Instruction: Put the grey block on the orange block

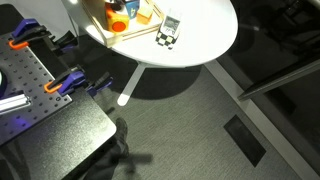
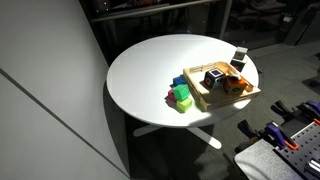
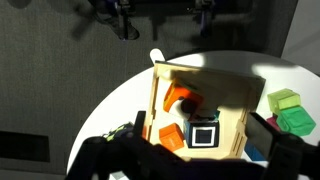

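Gripper (image 3: 190, 165) hangs above the wooden tray (image 3: 232, 95), jaws spread empty; grey block (image 1: 171, 23) stands on checkered cube (image 1: 166, 40) beside the tray.

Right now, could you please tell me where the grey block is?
In both exterior views the grey block stands on the checkered cube just outside the wooden tray, near the table's edge.

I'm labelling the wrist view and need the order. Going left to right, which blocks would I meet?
orange block → black-and-white cube → green blocks
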Tool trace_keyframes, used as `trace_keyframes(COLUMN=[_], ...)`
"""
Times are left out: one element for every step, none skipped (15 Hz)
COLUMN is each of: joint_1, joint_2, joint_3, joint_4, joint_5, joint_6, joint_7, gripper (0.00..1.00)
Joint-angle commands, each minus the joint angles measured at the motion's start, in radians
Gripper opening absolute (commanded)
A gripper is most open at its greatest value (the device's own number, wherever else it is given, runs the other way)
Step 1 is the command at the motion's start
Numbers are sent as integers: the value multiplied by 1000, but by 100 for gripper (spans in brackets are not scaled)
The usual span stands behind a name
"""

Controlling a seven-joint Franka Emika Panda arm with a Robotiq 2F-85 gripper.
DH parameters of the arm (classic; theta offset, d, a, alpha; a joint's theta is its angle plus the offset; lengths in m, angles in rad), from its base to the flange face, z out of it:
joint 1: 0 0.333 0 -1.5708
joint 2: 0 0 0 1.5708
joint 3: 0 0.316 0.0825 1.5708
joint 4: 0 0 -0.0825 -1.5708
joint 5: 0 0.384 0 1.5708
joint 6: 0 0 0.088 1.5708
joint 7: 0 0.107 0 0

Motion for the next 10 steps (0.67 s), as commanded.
trace_keyframes(joint_1=[-30,-38,-47,-58,-68,-79,-88,-101,-111,-126], joint_2=[40,50,61,73,85,99,111,126,139,155], joint_3=[-24,-29,-33,-41,-46,-55,-62,-71,-77,-81], joint_4=[3,1,0,-3,-4,-5,-4,-5,-5,-9], joint_5=[-17,-20,-23,-28,-33,-38,-43,-53,-64,-88], joint_6=[77,104,132,164,192,220,242,269,291,323], joint_7=[-10,-9,-7,-7,-4,-8,-11,-15,-16,-14], gripper=[100,100,100,100,100,100,100,100,100,100])
